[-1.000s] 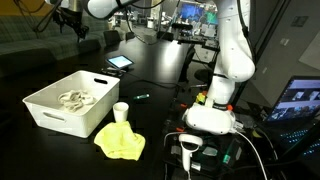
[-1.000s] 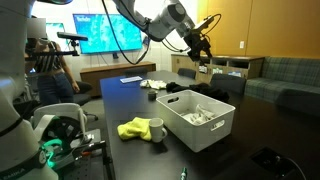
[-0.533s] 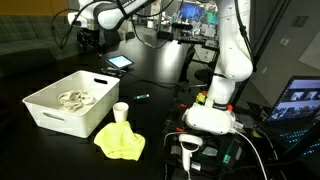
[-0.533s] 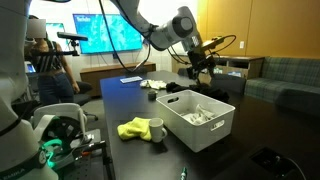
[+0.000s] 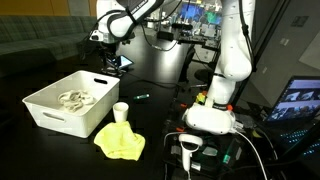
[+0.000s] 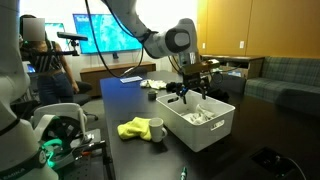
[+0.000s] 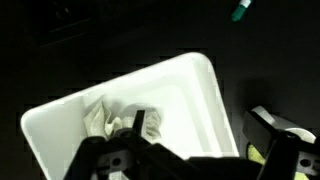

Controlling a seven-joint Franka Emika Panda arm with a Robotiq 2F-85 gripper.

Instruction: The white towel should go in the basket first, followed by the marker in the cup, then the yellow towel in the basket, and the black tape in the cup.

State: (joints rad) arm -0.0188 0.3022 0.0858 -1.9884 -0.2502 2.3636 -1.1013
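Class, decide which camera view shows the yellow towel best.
An exterior view: the yellow towel lies whole and unobstructed. In an exterior view the cup covers part of it; the wrist view catches only a sliver.

the basket (image 5: 55, 118) looks like smooth, matt white plastic; the white towel (image 5: 72, 99) in it is soft creased cloth. at its 4 o'clock, the yellow towel (image 5: 120, 141) is rumpled cloth on the dark, faintly glossy table (image 5: 165, 85).

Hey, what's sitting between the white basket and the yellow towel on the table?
The cup stands there, right beside the yellow towel and just short of the basket. Both exterior views show it.
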